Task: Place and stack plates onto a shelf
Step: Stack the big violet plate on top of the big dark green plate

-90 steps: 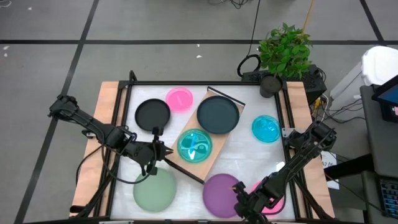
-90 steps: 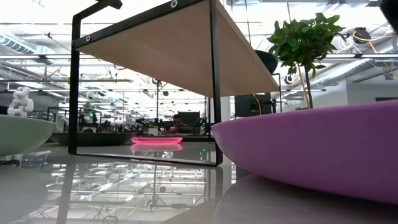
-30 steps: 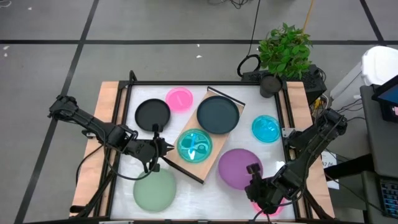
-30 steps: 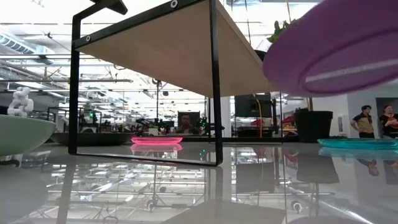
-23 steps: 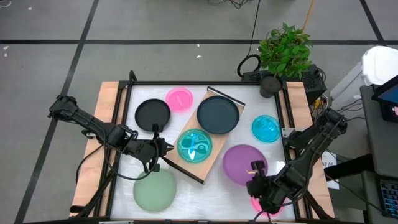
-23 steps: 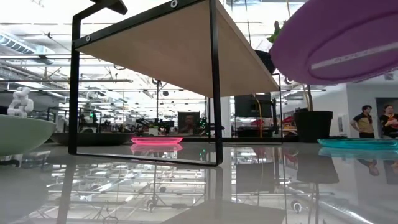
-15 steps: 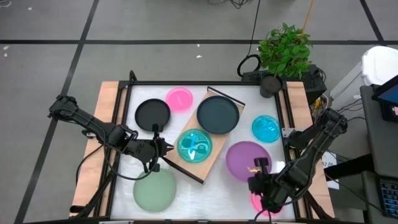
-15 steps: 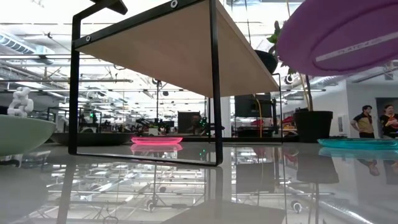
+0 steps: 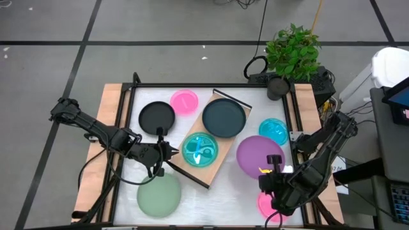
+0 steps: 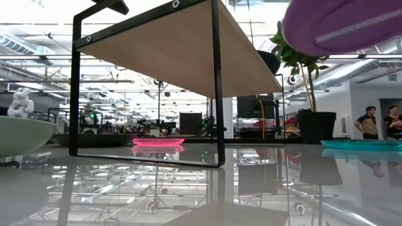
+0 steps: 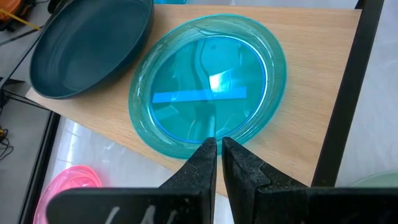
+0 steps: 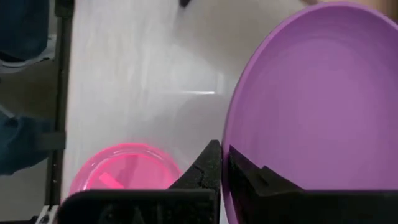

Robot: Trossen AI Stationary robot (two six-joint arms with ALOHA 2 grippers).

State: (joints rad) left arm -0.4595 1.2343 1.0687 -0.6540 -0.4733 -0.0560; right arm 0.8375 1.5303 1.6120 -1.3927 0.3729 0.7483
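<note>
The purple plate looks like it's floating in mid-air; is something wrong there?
Nothing wrong: the right gripper pinches the purple plate by its rim, holding it above the table, partly over a cyan plate.

Glossy plastic purple plate (image 9: 259,154), matt light-wood shelf (image 11: 311,74), black metal rails (image 10: 217,88).

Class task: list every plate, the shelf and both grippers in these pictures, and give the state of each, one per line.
Purple plate: lifted, held.
Dark teal plate: on shelf.
Cyan plate: on shelf.
Shelf: standing, holding two plates.
Pale green plate: on table.
Right gripper: shut on purple plate.
Left gripper: shut, empty.
</note>
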